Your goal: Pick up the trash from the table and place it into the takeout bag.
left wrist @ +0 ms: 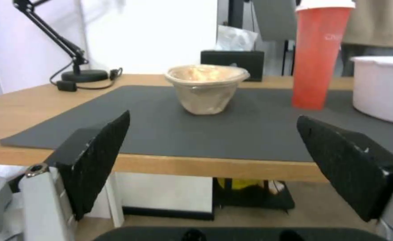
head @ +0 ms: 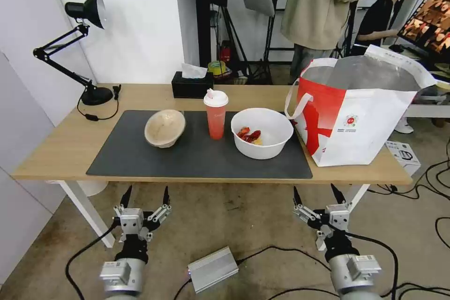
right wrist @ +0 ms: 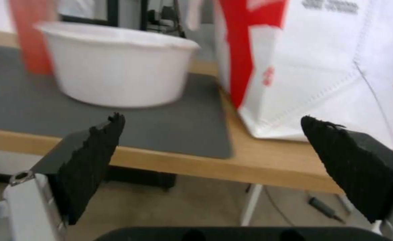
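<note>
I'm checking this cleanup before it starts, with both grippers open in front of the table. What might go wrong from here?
1. The red drink cup is tall and narrow, between the beige pulp bowl and the white plastic bowl; reaching for either could tip it.
2. The white bowl holds red food scraps; tilting may spill them onto the mat.
3. The takeout bag is soft-sided at the table's end; a rim bump might shift it.

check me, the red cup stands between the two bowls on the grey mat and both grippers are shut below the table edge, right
Not quite: in the head view both the left gripper and right gripper are open. The red cup does stand between the beige bowl and white bowl on the grey mat.
</note>
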Controlling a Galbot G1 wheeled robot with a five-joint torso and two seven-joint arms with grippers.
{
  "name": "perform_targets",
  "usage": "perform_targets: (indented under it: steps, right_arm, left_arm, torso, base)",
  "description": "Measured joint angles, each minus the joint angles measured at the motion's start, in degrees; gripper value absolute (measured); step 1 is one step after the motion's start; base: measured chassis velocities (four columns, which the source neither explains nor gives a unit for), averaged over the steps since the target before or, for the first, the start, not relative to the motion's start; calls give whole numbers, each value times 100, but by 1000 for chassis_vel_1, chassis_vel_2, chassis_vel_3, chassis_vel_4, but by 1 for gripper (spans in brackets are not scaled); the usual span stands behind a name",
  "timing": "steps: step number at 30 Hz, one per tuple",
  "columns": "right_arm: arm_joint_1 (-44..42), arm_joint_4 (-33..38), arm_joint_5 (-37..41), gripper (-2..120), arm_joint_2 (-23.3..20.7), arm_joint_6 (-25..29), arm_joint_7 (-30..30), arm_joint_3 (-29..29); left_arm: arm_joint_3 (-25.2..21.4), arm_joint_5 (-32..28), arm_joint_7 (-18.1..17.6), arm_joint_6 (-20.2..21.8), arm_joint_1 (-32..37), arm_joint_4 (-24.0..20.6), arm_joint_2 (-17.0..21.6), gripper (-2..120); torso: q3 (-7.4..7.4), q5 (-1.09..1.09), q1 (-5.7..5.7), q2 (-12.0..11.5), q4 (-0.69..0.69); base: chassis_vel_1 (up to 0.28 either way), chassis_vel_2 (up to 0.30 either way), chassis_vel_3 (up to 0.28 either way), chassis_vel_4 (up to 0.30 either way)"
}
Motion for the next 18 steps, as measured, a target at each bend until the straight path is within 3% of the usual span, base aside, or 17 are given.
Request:
perform_targets:
  steps: [4,6,7,18]
  right_arm:
    - [303,-552,173,100,-370,357,105,109]
    - [280,-502,233,100,-489,500,0,164]
    - [243,-342,274,100,-597,599,-96,225]
    - [177,449,422,100,-1026,426,-477,150]
  left_arm:
    - [-153,-158,262,-269,106,-175,42,100]
    - [-178,-167,310,-281,141,-237,50,100]
    - [-206,-170,349,-286,185,-310,61,100]
    - [-454,-121,442,-294,346,-598,140,100]
  torso:
    - [0,7,0,0,3]
    - [1,5,0,0,2]
    - [0,-3,0,0,0]
    - [0,0,-1,1,1]
  base:
    - [0,0,0,0]
    - [0,0,0,0]
    - [0,0,0,0]
    - [0,0,0,0]
